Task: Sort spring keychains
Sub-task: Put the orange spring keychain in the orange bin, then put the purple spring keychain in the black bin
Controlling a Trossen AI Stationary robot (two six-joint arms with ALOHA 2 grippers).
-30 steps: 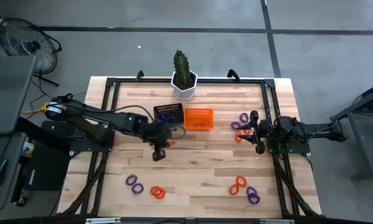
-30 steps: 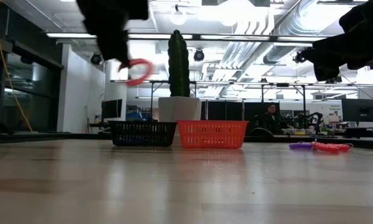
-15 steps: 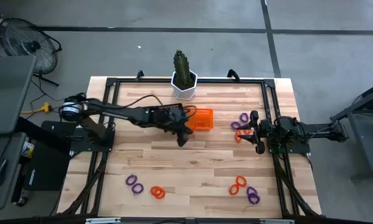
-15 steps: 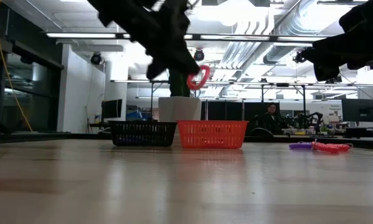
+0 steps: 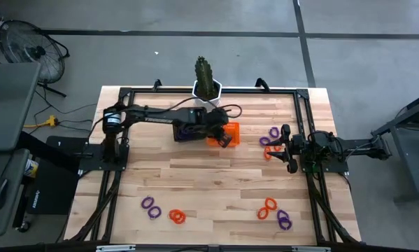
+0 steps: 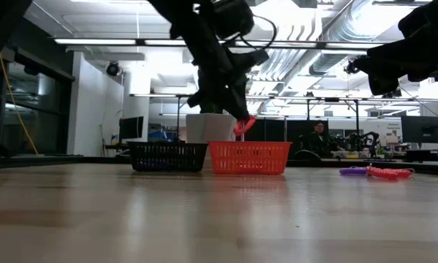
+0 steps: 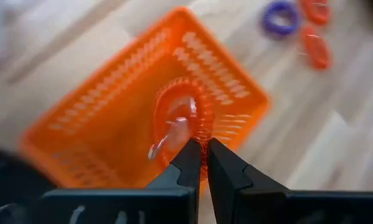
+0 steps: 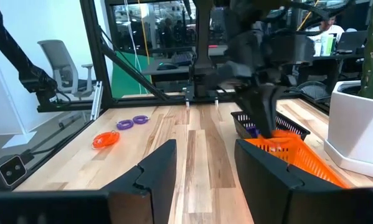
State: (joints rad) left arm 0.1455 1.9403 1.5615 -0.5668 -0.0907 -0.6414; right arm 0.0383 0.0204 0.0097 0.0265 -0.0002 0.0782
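Left gripper (image 7: 200, 163) is over the orange mesh basket (image 5: 224, 129), fingers (image 7: 187, 163) pinched tight on one orange spring keychain (image 7: 185, 118). In the left wrist view the coil hangs above the basket's open top; in the low view it sits just above the basket rim. Not released.

Right gripper (image 5: 286, 148) waits at the right side of the bench (image 5: 216, 182), fingers (image 8: 155, 171) partly open, holding nothing.

Count on the bench, high view:
- Right cluster beside the right gripper: purple keychain (image 5: 273, 131) and one more purple just below it, plus an orange one (image 5: 268, 153) partly hidden by the gripper. The left wrist view shows one purple and two orange here, so the exact count is unclear.
- Front right: two orange coils (image 5: 267, 207) touching each other, two purple coils (image 5: 284, 220) just beside them.
- Front left: two purple coils (image 5: 151, 206) and two orange coils (image 5: 177, 216) near them (pairs overlap, hard to separate).
- One orange in the left fingers.

Baskets: two, side by side at the back centre. The black mesh basket (image 5: 188, 130) sits to the left of the orange one, touching or nearly so; something purple shows inside it, count cannot be told. Contents of the orange basket cannot be made out.

One potted cactus (image 5: 205, 75) in a white pot stands behind the baskets at the back edge.
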